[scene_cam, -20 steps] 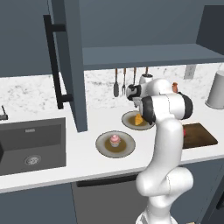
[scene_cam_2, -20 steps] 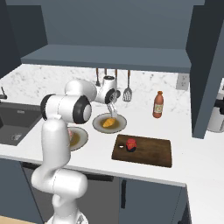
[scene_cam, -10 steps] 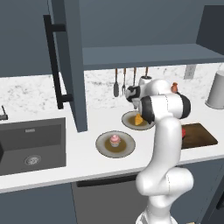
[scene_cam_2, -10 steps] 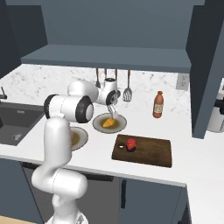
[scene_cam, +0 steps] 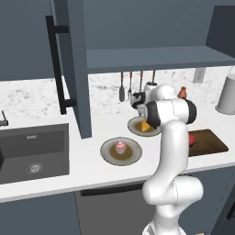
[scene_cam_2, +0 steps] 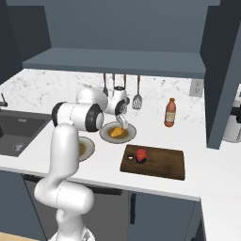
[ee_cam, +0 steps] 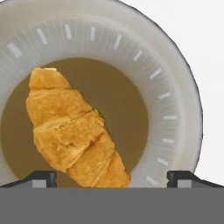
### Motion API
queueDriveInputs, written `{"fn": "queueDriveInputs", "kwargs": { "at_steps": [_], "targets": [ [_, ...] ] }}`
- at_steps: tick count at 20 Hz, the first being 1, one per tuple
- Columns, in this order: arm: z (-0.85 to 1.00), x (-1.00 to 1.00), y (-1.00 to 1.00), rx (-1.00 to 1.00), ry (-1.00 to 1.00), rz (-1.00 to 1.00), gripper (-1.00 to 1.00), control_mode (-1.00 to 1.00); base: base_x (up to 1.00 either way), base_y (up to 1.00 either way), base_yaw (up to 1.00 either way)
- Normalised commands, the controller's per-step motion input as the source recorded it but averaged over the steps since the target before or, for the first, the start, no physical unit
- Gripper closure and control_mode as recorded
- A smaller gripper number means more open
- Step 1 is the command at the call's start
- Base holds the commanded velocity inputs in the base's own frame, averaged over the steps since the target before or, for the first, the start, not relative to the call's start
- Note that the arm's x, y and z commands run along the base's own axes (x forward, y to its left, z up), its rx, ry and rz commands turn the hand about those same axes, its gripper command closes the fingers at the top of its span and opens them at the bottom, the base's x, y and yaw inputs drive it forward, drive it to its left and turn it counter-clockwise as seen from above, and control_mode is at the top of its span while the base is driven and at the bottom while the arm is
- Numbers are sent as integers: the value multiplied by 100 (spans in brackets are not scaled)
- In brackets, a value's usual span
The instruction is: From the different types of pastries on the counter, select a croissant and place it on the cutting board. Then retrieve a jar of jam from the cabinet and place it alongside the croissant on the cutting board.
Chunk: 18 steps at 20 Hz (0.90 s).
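Observation:
The golden croissant lies on a round grey-rimmed plate on the white counter. My gripper hangs open straight above it, one fingertip on each side, touching nothing. From the base views the gripper points down at the croissant. The pink-frosted cupcake sits on its own plate nearer the front. On the dark cutting board stands the red jar of jam. The cabinet door stands open.
An orange-red bottle stands against the back wall, right of the croissant's plate. Utensils hang on the wall behind my hand. The dark sink lies to the left. A pale canister stands at the far right.
My gripper has come down a little towards the croissant, still open. The pastries, jar and board have not moved.

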Motion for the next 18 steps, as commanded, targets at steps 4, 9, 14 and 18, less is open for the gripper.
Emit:
{"fn": "queueDriveInputs", "kwargs": {
  "at_steps": [4,9,14,18],
  "targets": [
    [-10,18,-1,0,0,11,-100,-100,0,0,0],
    [-6,9,-5,0,0,13,-100,-100,0,0,0],
    [-6,-1,-3,0,5,0,-100,-100,0,0,0],
    [-8,0,-7,0,8,0,-100,-100,0,0,0]
  ]
}}
